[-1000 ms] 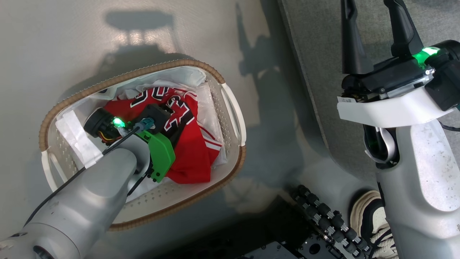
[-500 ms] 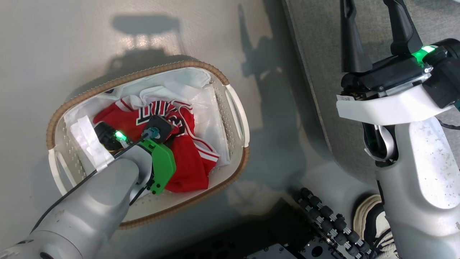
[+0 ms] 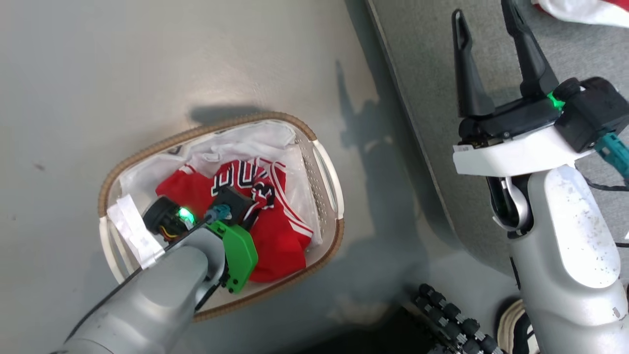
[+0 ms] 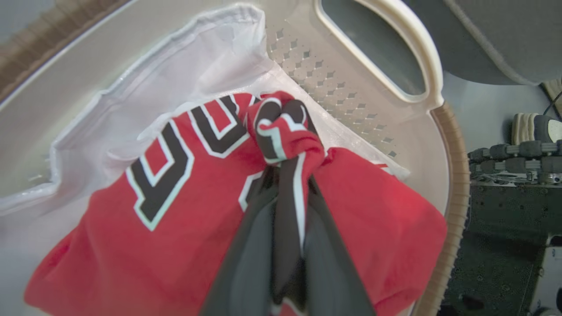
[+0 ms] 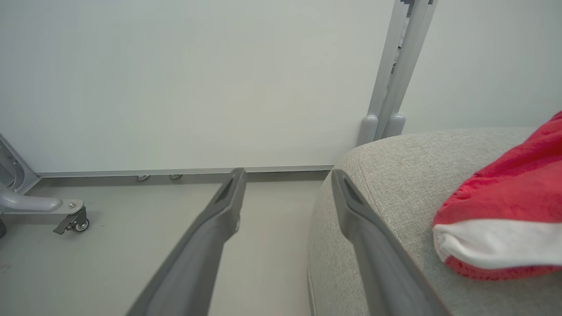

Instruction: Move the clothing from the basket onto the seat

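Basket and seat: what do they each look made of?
Basket: matte white plastic, judging by its moulded perforated wall; the rim looks like brown woven fibre, possibly imitation. Seat: grey woven upholstery fabric, matte, with visible weave and a stitched seam.

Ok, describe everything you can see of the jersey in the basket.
The jersey is red fabric with black, white-edged lettering and white trim. It lies crumpled in the basket on the white liner. The left pincer is shut on a bunched fold near its middle, gathered into a peak.

Red jersey [image 4: 109,263], black white-edged lettering [image 4: 180,164]; grey seat [image 5: 395,166].
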{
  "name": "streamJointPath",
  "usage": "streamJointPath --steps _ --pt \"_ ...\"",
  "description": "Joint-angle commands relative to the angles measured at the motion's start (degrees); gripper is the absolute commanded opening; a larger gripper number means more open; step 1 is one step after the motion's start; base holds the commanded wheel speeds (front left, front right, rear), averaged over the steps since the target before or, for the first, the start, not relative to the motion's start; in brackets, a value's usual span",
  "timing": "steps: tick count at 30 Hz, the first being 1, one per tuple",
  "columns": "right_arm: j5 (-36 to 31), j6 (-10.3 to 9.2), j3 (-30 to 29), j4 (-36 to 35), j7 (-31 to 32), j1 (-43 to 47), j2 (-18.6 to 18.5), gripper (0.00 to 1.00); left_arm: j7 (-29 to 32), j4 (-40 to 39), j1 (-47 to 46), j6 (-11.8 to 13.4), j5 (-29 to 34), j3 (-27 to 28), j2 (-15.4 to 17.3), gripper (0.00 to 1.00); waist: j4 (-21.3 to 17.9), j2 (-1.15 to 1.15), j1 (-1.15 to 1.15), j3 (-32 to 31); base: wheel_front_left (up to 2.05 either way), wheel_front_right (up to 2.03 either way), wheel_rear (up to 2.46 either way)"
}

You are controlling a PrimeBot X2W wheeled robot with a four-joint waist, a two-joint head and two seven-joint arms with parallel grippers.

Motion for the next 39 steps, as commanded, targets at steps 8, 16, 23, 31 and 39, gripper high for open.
streamJointPath --steps 8,16,23,31,39 --pt "-2.0 -0.08 0.0 4.2 -0.1 4.6 -0.2 1.0 -2.8 -0.4 3.9 -0.2 -4.8 0.0 -1.8 0.0 5.4 0.0 0.0 -12.3 0.0 0.0 0.0" --pt "-2.8 -0.07 0.4 6.9 -0.1 9.6 -0.2 1.0 -3.0 -7.2 6.8 -0.2 -3.7 6.2 -2.1 0.0 8.9 0.0 0.0 -19.3 0.0 0.0 0.0" --pt "-3.7 -0.08 -0.4 8.6 -0.1 13.6 -0.2 1.0 -3.0 -14.5 11.0 -0.1 1.2 13.9 -2.5 0.0 11.8 0.0 0.0 -24.9 0.0 0.0 0.0" --pt "-2.6 -0.08 -0.2 10.1 -0.1 17.6 -0.2 1.0 -3.0 -21.9 16.0 -0.2 6.2 22.7 -2.9 0.0 13.6 0.0 0.0 -30.4 0.0 0.0 0.0" --pt "-2.1 -0.08 -0.5 11.2 -0.1 21.3 -0.2 1.0 -3.0 -27.7 19.7 -0.2 10.0 30.5 -4.1 0.0 14.6 0.0 0.0 -35.0 0.0 0.0 0.0"
